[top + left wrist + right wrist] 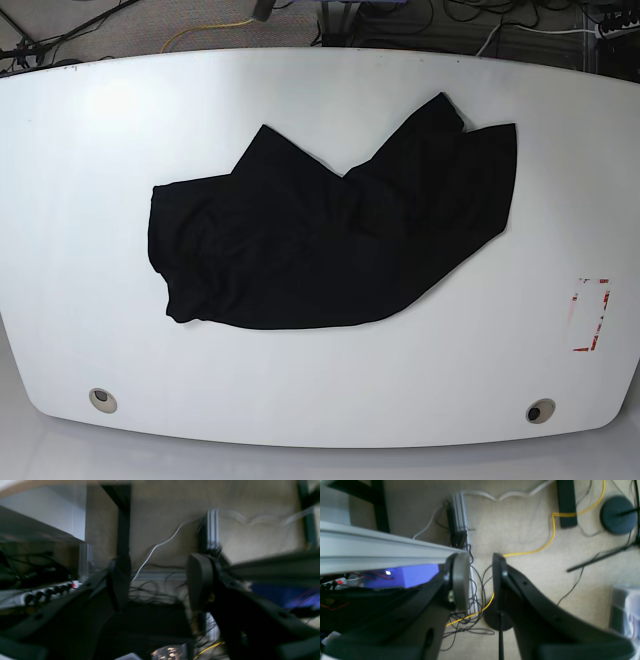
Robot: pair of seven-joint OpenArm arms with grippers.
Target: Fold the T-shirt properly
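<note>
Both black end effectors hang off the surface over the beige carpeted floor with its loose cables: the left end effector (160,580) has its jaws spread wide and holds nothing, and the right end effector (481,580) shows a narrower gap, also with nothing between its jaws. The large plain black soft-fabric T-shirt (320,240) lies crumpled across the middle of the white glossy surface (80,180), its bulk toward 9 o'clock and a folded-over flap reaching toward 2 o'clock. Folding seems not yet begun; the next move likely calls for both arms to come over the surface and pinch the outer edges to spread the shirt flat.
</note>
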